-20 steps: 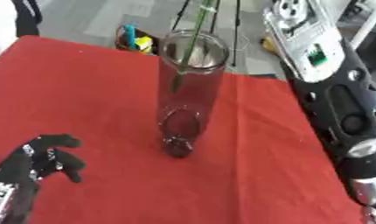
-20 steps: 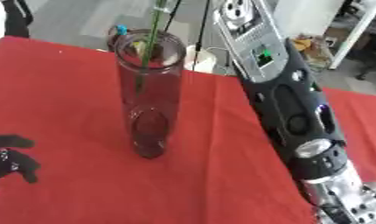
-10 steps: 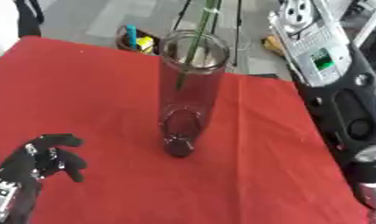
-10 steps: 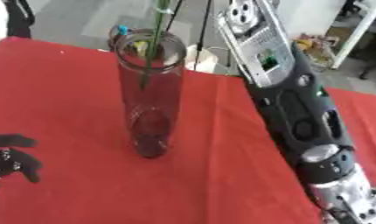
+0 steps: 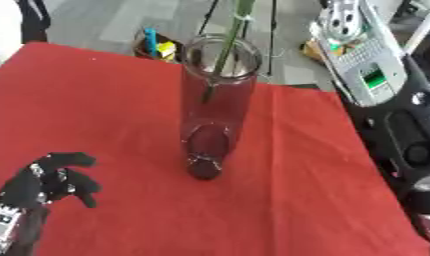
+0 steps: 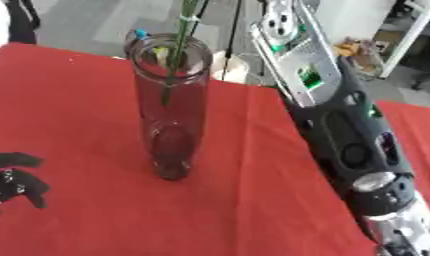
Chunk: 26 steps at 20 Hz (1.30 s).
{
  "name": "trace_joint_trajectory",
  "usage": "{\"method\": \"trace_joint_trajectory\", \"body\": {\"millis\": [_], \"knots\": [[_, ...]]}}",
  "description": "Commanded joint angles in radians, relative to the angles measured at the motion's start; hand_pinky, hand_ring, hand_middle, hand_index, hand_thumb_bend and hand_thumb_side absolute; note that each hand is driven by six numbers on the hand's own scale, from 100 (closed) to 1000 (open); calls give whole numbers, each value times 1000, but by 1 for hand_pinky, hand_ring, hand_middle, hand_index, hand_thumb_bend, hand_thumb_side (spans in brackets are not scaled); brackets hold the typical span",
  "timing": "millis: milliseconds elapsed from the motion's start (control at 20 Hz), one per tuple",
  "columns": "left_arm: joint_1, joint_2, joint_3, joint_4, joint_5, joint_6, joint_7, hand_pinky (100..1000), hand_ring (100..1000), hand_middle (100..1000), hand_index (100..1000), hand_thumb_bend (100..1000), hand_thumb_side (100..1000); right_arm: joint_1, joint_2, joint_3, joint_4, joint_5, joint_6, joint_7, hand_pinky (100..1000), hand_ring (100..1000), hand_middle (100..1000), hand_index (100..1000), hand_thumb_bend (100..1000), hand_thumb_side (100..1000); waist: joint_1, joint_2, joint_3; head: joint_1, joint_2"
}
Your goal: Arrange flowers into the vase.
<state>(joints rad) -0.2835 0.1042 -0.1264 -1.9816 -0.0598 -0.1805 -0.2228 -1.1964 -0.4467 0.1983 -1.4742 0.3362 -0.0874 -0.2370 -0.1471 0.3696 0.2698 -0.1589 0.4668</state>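
The vase [image 6: 172, 107] is a tall clear glass cylinder standing upright near the middle of the bench [image 5: 96, 105], which is covered in red cloth. A green flower stem [image 6: 178, 47] enters the mouth of the vase from above; its lower end sits only part-way down inside the glass, well above the base. The top of the stem runs out of the upper edge of both views, so the bloom and whatever holds the stem are not visible.

The right arm [image 6: 345, 135] reaches up along the right side of the bench toward the area above the vase; its hand lies outside the views, so its grip cannot be determined. The left hand [image 5: 45, 180] rests idle at the lower left corner, holding nothing, its fingers relaxed and slightly bent, well apart from the vase.

The step in hand appears to be lowering the stem into the vase. To do it well:

- Keep the stem close to vertical and centred in the mouth, so it does not lever against the rim.
- Lower steadily until the stem end nears the base before letting go.
- Avoid sideways pull: the vase is tall and narrow and is likely to tip.
- Bracing the vase low down with the left hand is an option.
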Motion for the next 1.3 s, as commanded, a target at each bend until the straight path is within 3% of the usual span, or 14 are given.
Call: {"method": "trace_joint_trajectory", "body": {"millis": [50,400,1300], "knots": [[-11,-2,-3,-18,-4,0,0,444,568,684,803,134,1000,-19,-32,3,-22,9,3,33,362,674,219,322,100,1000,11,-21,0,-1,10],[-12,-2,-3,-18,-3,1,-1,444,569,685,803,135,1000,-26,-31,16,-16,5,4,99,367,697,219,335,100,1000,10,-21,0,-28,26],[-14,-4,-4,-18,-6,4,-2,445,572,686,803,135,1000,-7,-39,42,-9,28,-6,180,414,749,270,403,100,1000,7,-16,1,-25,2]]}}
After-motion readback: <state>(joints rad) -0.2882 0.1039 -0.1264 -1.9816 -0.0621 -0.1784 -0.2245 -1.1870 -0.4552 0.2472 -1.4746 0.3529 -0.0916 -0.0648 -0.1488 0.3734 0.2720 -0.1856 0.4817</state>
